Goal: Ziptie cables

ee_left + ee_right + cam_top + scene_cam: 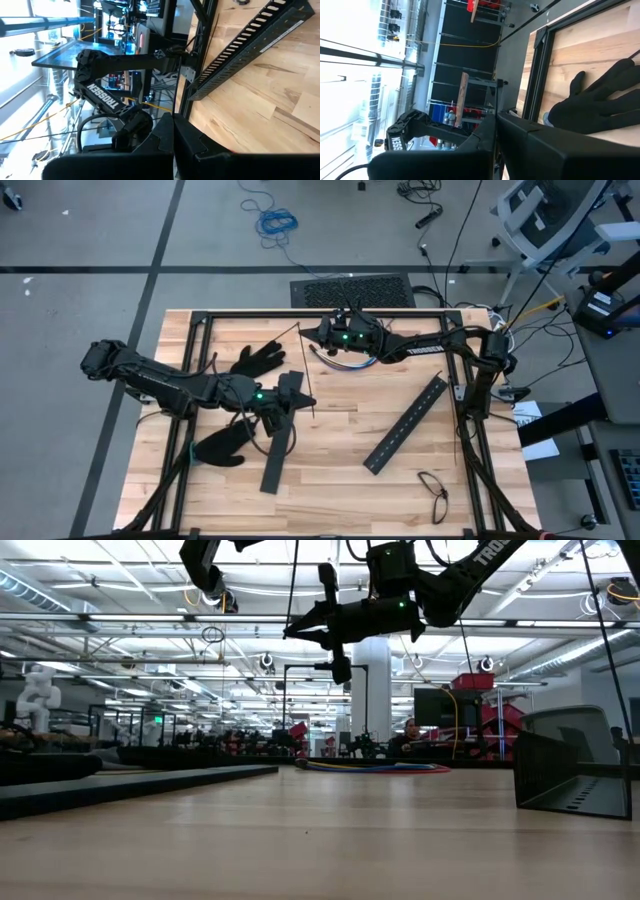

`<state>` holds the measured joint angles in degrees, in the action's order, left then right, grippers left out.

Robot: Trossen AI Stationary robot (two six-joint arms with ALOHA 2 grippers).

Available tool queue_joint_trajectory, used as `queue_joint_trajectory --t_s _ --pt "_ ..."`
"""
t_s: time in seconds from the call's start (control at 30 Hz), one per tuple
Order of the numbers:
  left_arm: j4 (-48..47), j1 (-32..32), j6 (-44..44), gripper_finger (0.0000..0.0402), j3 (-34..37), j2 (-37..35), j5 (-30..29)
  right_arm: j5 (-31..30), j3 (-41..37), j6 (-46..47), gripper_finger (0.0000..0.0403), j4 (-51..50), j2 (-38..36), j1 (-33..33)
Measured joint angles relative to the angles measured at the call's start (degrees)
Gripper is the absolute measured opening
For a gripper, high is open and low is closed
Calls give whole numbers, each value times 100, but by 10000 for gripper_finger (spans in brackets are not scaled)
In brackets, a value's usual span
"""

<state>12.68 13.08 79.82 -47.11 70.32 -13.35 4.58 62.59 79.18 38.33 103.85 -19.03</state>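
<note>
Both hands raised over the surface, each pinching a ziptie.

Left hand clamped on a ziptie, long axis 12–6 o'clock. Right hand clamped on another ziptie, pointing 8 o'clock; cables lie beneath it.

The pale, striped-grain wooden worktop carries two long flat black bars, one patterned with rows of slots. At ten o'clock lie two matte black gloves. The thin loose cables near twelve show red, blue and white. Small green lights glow on both dark arms.
</note>
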Motion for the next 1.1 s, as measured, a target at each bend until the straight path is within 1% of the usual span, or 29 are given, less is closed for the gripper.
queue_joint_trajectory --t_s 0.3,1.1 --pt "10 2 -4 0 0 0 240 -21 0 -35 24 50 0 -2" --pt "11 2 -21 0 0 0 248 -15 0 -57 22 179 0 0"
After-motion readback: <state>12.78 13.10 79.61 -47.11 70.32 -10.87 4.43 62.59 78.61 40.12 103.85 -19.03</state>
